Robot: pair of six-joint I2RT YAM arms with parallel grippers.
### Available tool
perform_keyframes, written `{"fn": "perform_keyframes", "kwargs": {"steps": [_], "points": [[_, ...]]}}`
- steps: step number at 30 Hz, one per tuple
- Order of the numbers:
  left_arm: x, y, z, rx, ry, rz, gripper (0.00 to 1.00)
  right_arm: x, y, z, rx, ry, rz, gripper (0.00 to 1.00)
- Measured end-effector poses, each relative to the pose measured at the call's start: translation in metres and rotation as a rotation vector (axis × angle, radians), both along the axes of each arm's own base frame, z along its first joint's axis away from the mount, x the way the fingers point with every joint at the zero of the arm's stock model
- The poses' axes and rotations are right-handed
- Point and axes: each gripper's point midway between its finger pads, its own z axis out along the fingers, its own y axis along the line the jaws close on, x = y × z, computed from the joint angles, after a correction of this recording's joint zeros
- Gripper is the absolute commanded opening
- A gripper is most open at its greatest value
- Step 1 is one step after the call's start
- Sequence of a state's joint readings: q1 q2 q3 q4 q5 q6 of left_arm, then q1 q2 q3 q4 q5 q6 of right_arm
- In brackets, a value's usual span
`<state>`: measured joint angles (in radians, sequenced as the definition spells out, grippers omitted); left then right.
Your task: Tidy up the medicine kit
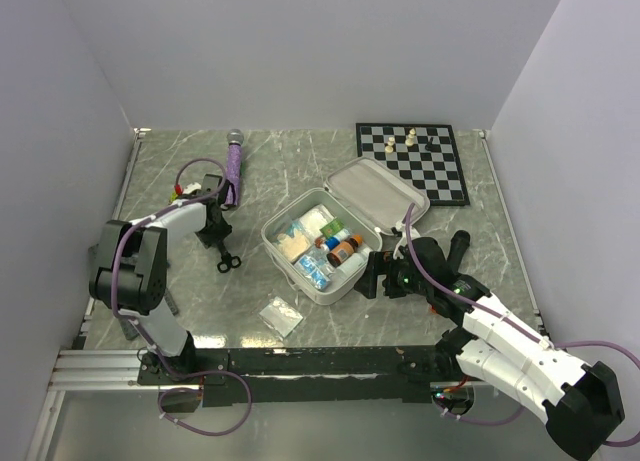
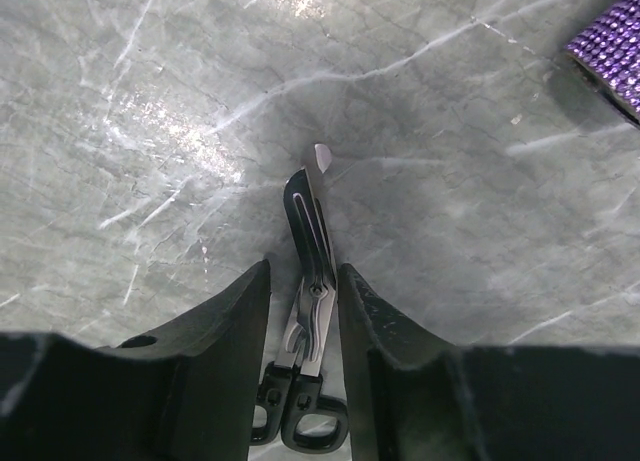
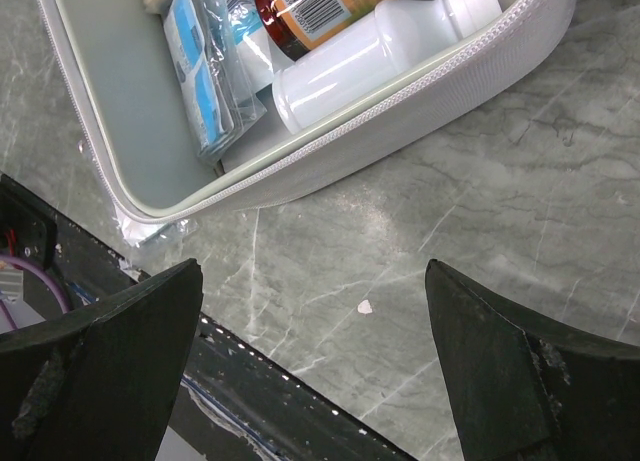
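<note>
Sitting just right of centre in the top view, the medicine kit (image 1: 272, 243) lies wide open on the bench (image 1: 300, 161). It's a white soft shell, rounded-square, with a zip running round the rim. The lid is flopped back toward the upper right, just beside the chessboard (image 1: 445, 176).

Inside it's pretty packed. There's an amber bottle (image 3: 305, 6) with an orange label and a barcode, though I can't read any actual text on it. A smooth white plastic bottle (image 3: 385, 51) lies on its side against the kit's wall, and there are some crinkly blue-and-white sachets (image 3: 205, 91). The bench is grey marble-look with white veins, kinda glossy.

Over by the kit's lower-right wall, the right gripper (image 3: 310, 281) hangs with its fingers spread wide and nothing in them.

At the left of the top view, the left gripper (image 2: 303, 271) has its fingers narrow, straddling a pair of scissors (image 2: 310, 221) with steel blades, a blunt rounded tip and black loop handles. A strip of bench shows between one finger and the blade, so it doesn't look clamped.

A purple sparkly microphone (image 1: 234, 166) lies at upper left, and a small clear packet (image 1: 281, 316) sits below the kit.
</note>
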<state>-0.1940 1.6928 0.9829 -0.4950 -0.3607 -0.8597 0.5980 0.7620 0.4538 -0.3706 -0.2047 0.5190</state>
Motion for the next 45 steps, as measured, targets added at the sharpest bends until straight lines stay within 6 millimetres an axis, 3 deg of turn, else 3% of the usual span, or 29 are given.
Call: {"fn": "perform_keyframes", "kwargs": {"steps": [14,26,40,45], "points": [[-0.002,0.006,0.0,0.049,0.016,0.028,0.42,-0.001,-0.001,-0.001,0.005,-0.007,0.001,0.98],[-0.003,-0.004,0.0,0.043,0.014,0.023,0.39,-0.004,-0.002,-0.006,0.001,-0.003,0.005,0.98],[-0.001,-0.008,-0.001,0.045,0.001,0.023,0.28,-0.004,-0.002,-0.004,0.006,-0.01,0.005,0.99],[0.0,-0.009,-0.001,0.044,-0.004,0.021,0.16,-0.004,-0.002,-0.004,0.005,-0.01,0.005,0.99]]}}
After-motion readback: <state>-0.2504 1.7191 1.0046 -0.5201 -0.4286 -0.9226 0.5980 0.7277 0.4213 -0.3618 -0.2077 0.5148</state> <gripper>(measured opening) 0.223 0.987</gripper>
